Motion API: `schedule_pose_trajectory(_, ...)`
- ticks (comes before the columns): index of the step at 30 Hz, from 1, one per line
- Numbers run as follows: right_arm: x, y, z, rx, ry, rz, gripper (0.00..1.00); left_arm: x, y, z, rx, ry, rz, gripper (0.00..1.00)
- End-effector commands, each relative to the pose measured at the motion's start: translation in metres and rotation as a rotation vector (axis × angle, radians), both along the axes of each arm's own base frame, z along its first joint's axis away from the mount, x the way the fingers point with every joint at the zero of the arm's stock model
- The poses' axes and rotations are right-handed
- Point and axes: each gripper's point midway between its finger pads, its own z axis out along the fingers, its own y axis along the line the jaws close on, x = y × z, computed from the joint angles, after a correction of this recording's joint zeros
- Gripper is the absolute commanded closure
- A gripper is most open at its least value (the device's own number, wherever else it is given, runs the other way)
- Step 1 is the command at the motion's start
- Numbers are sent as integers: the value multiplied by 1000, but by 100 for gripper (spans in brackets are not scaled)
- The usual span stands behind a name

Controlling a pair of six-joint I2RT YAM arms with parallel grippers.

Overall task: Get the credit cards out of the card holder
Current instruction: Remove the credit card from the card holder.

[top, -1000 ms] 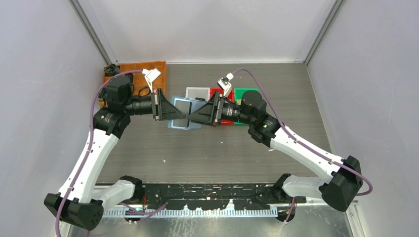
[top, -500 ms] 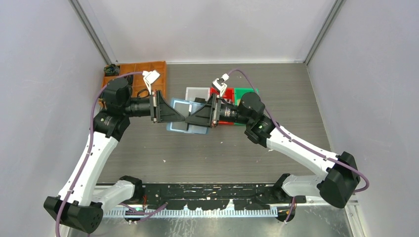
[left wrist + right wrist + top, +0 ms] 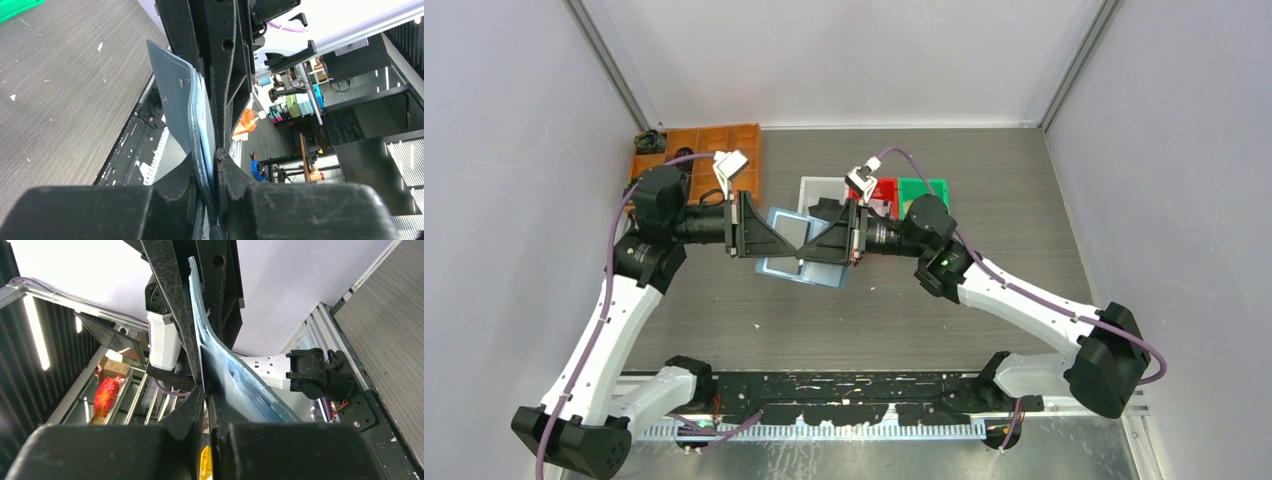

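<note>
The card holder (image 3: 821, 272) hangs open above the table's middle, held between both arms. It is teal outside (image 3: 172, 95) and pale blue inside (image 3: 235, 380). My left gripper (image 3: 796, 251) is shut on one of its flaps, which runs down between the jaws (image 3: 216, 165). A grey credit card (image 3: 792, 232) lies against the holder's inner face. My right gripper (image 3: 805, 242) meets the left one tip to tip. Its jaws (image 3: 205, 395) are shut on a thin pale card edge (image 3: 199, 357), and the blue flap curves away beside them.
Behind the holder a white bin (image 3: 822, 187), a red bin (image 3: 885, 188) and a green bin (image 3: 924, 189) stand in a row. An orange tray (image 3: 714, 150) sits at the back left corner. Grey walls close in both sides.
My right gripper has moved left into the open holder and closed from wide open to shut. The left gripper and the holder shifted slightly toward the near side.
</note>
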Motion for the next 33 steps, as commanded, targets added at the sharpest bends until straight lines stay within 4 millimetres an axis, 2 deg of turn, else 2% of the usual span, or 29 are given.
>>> schedule_pose_trajectory(1,-1,-10,34,106,-89,-54,89,-30,3,13,-43,-39,-111,84)
schedule_pose_trajectory(7,-8,-15,31,92,-104,-52,96,-36,4,18,-51,-44,-126,84)
schedule_pose_trajectory(11,-11,-20,26,81,-109,-59,97,-35,4,22,-54,-57,-113,93)
schedule_pose_trajectory(22,-17,-26,15,40,-122,-60,97,-36,4,30,-64,-75,-118,94)
schedule_pose_trajectory(28,-19,-29,15,30,-129,-59,97,-36,4,32,-64,-79,-112,91)
schedule_pose_trajectory(31,-20,-27,14,22,-129,-51,97,-35,4,33,-65,-84,-113,95)
schedule_pose_trajectory(32,-20,-27,14,20,-128,-50,95,-36,4,34,-66,-86,-113,97)
schedule_pose_trajectory(33,-19,-27,14,20,-126,-55,87,-35,4,34,-66,-88,-112,100)
